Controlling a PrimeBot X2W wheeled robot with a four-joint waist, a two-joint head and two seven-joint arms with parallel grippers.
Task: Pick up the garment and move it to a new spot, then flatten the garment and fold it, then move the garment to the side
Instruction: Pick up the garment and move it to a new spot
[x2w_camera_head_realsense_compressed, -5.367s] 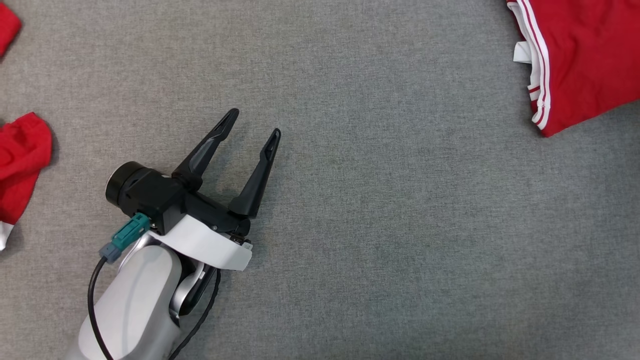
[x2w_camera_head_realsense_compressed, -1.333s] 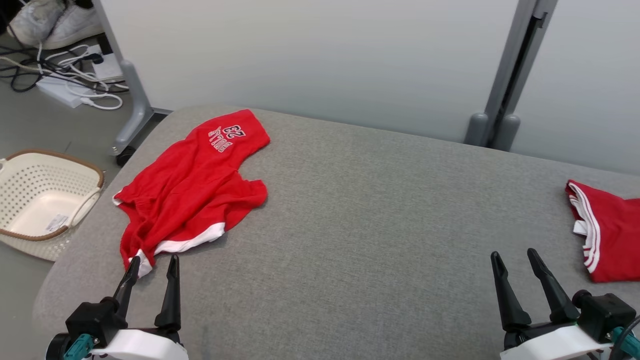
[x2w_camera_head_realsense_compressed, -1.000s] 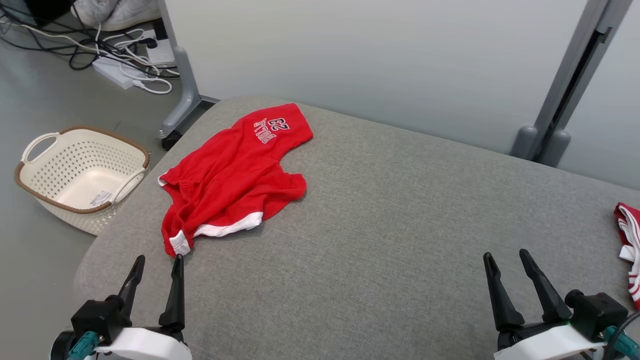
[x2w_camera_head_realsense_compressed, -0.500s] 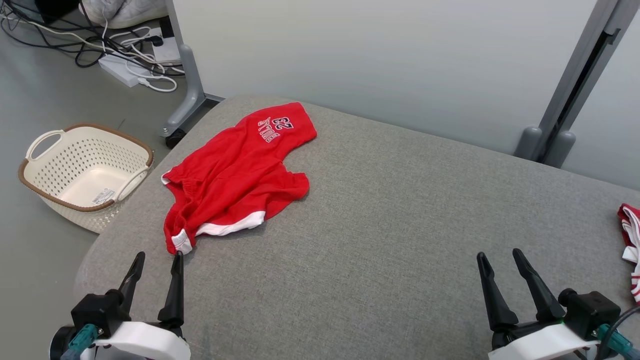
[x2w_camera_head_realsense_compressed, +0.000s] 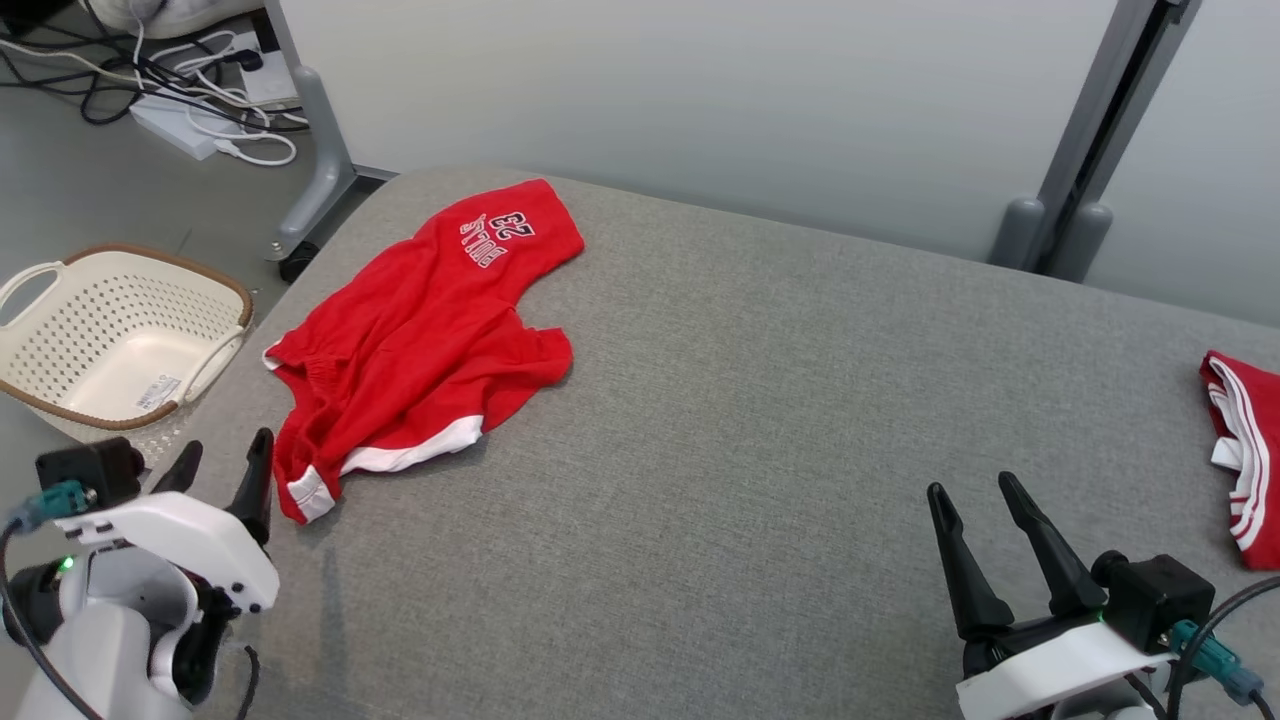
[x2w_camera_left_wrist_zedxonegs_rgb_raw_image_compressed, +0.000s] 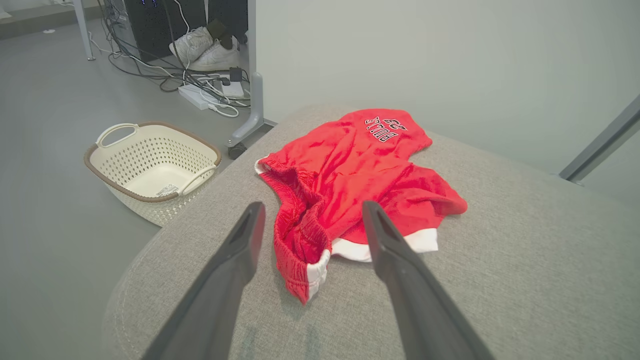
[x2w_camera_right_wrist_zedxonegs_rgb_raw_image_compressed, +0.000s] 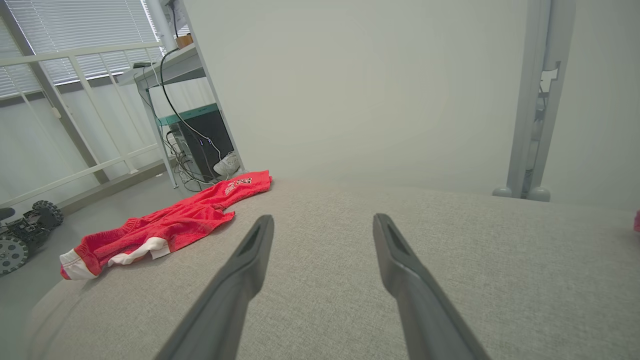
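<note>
The garment (x2w_camera_head_realsense_compressed: 420, 340) is a pair of red shorts with white trim and a "BULLS 23" print, lying crumpled on the far left of the grey padded table (x2w_camera_head_realsense_compressed: 760, 400). My left gripper (x2w_camera_head_realsense_compressed: 226, 450) is open, just left of the garment's near white-edged corner and not touching it. In the left wrist view the garment (x2w_camera_left_wrist_zedxonegs_rgb_raw_image_compressed: 350, 170) lies just beyond the open left gripper (x2w_camera_left_wrist_zedxonegs_rgb_raw_image_compressed: 312, 207). My right gripper (x2w_camera_head_realsense_compressed: 970, 487) stands open over bare table at the lower right, far from the garment. The right wrist view shows the garment (x2w_camera_right_wrist_zedxonegs_rgb_raw_image_compressed: 170, 225) far off to the left of the right gripper (x2w_camera_right_wrist_zedxonegs_rgb_raw_image_compressed: 322, 219).
A second red garment with white stripes (x2w_camera_head_realsense_compressed: 1245, 450) lies folded at the table's right edge. A cream perforated basket (x2w_camera_head_realsense_compressed: 100, 310) sits on the floor left of the table. Cables and a power strip (x2w_camera_head_realsense_compressed: 180, 120) lie by a partition leg. A grey wall panel stands behind the table.
The head camera has shifted, so the whole picture slid left. My left arm has risen and turned, bringing its open fingers beside the garment's near corner. The right gripper has risen, turned and opened.
</note>
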